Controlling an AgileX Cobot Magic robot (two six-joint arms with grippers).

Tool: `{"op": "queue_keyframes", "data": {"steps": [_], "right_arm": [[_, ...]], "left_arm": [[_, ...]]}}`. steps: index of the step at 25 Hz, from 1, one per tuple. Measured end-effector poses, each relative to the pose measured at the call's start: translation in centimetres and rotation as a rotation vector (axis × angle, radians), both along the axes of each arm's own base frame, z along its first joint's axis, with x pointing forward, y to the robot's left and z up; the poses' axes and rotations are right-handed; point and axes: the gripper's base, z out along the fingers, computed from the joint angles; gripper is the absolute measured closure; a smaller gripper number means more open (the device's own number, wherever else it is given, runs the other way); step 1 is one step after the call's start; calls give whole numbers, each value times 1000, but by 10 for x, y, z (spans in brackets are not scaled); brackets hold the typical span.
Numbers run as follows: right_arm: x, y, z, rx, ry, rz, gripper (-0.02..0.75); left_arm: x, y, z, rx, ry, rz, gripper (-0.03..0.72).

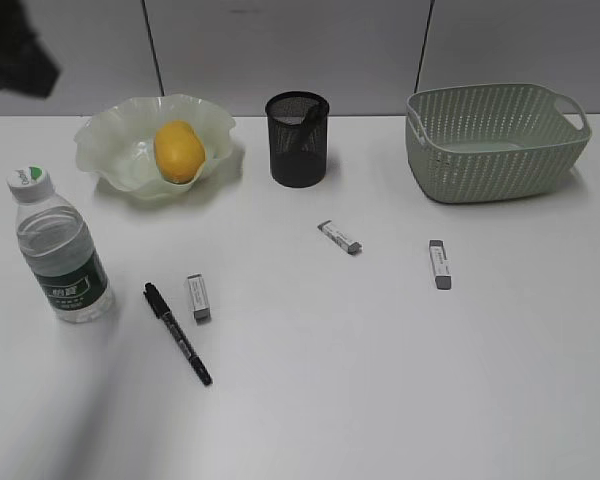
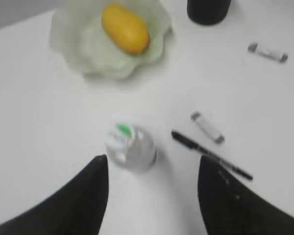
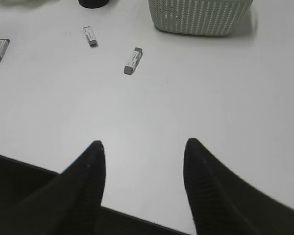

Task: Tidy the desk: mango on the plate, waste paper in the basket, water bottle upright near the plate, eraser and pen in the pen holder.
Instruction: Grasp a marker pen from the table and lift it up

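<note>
Left gripper (image 2: 152,164) open, empty, bottle (image 2: 131,147) just ahead; right gripper (image 3: 143,147) open, empty, over bare desk. Mango (image 1: 179,151) in plate (image 1: 115,140).

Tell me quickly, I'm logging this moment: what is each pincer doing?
Left pincer: open, empty, above the clear plastic water bottle.
Right pincer: open, empty, over the white desk.

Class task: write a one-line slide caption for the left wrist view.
Open left gripper above upright clear plastic water bottle, near yellow-orange mango in pale green wavy-rimmed plate.
</note>
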Motion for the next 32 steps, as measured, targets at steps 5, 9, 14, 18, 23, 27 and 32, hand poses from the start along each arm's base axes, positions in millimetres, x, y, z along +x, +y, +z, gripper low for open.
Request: {"op": "queue_keyframes", "data": {"steps": [5,9,14,18,23,27,32], "right_arm": [[0,0,0,0,0,0,327],[0,0,0,-1,-1,-1,327],[0,0,0,-1,-1,-1,327],[0,0,0,-1,-2,-1,327],[15,9,13,-20,-21,23,327],[72,47,10,-98,167,89,327],[174,117,-27,-183,521,209,327]], "left_arm": [[-89,47,-19,-26,57,34,253],[-147,76,-35,-112,-16,29,253],[-189,100,-64,-144,-100,12,256],[-203,107,-73,-191,-207,-8,256],[-210,110,-73,-214,-258,-16,256],[-217,113,-73,-236,-291,19,256],[-227,116,-74,-236,-364,174,265]]}}
